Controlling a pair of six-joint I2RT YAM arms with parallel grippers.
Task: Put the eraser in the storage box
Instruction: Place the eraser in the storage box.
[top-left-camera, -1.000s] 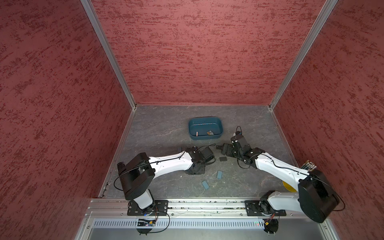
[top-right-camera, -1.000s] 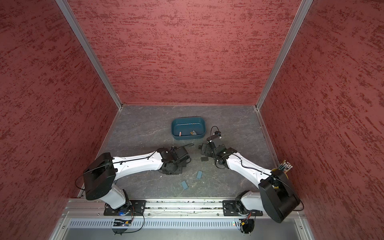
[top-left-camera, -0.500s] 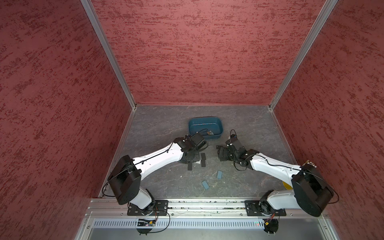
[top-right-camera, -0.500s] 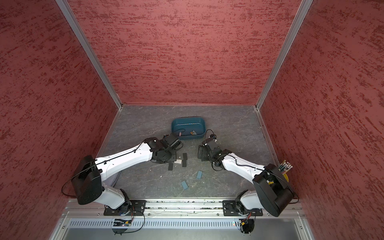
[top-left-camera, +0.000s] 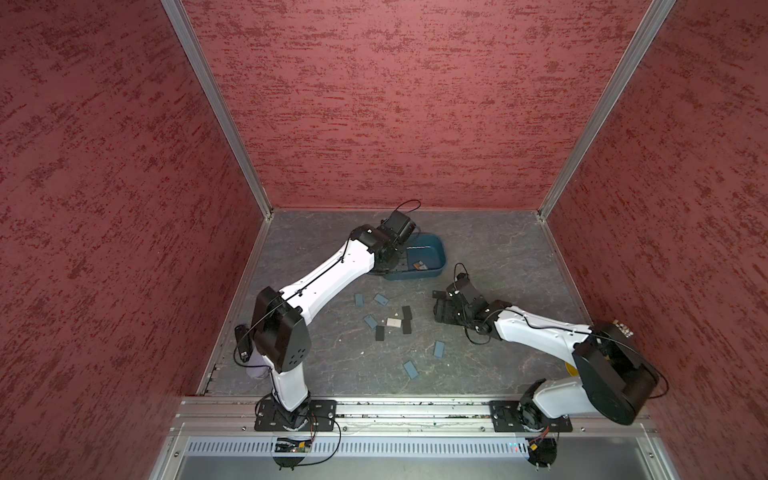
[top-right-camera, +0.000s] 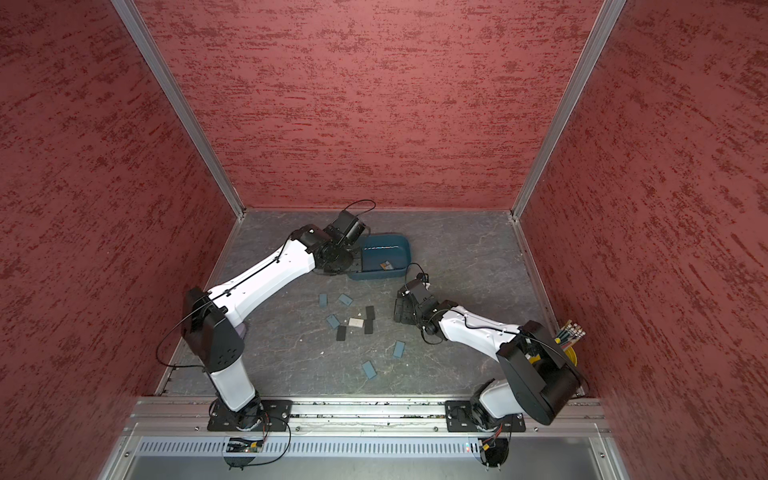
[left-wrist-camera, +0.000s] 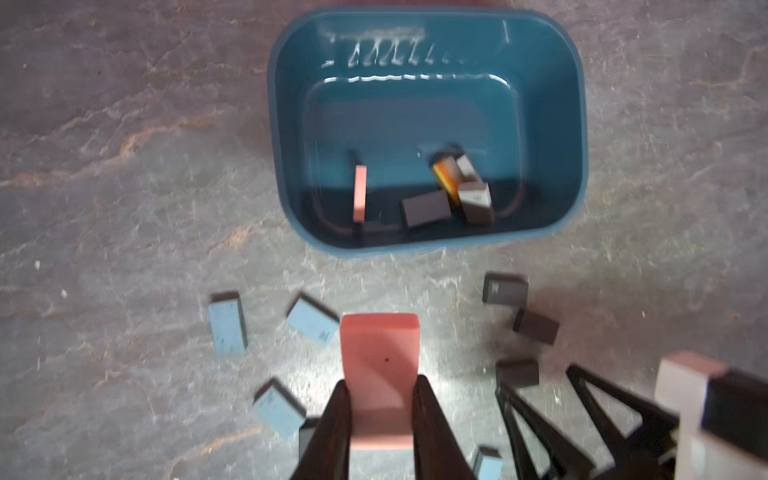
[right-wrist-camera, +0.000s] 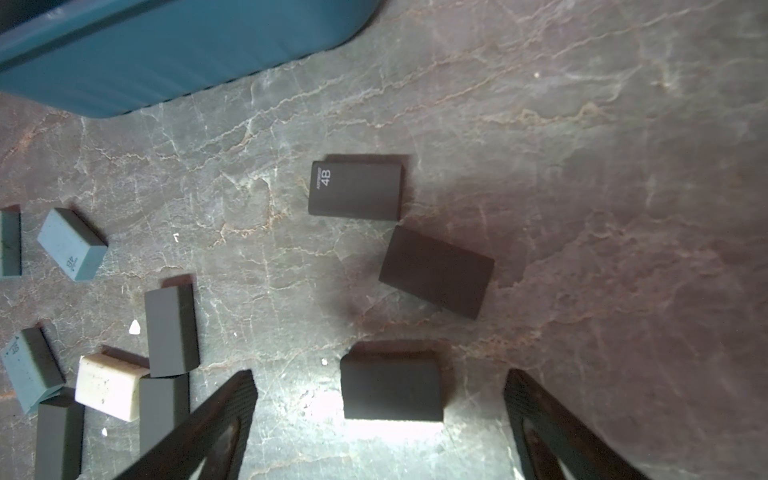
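Note:
My left gripper (left-wrist-camera: 381, 382) is shut on a pink eraser (left-wrist-camera: 378, 353), which sticks out past the fingertips above the table. Beyond its tip lies the dark teal storage box (left-wrist-camera: 282, 124), holding a pink eraser on edge and a few dark ones. In both top views the left wrist covers the left end of the storage box (top-left-camera: 434, 249) (top-right-camera: 401, 249). My right gripper (right-wrist-camera: 380, 374) (top-left-camera: 440, 307) stands open low over the table, right of the loose erasers. A black eraser (right-wrist-camera: 390, 386) lies flat between its fingers, touching neither.
Several loose erasers, blue (top-left-camera: 439, 349), black (right-wrist-camera: 355, 190) and one white (top-left-camera: 393, 322), are scattered on the grey table between the arms. A yellow pencil cup (top-right-camera: 571, 353) stands at the right edge behind the right arm. Red walls close in three sides.
My left arm has lifted from the middle of the table and swung back to the box with the pink eraser. The right gripper has shifted slightly forward over the black erasers.

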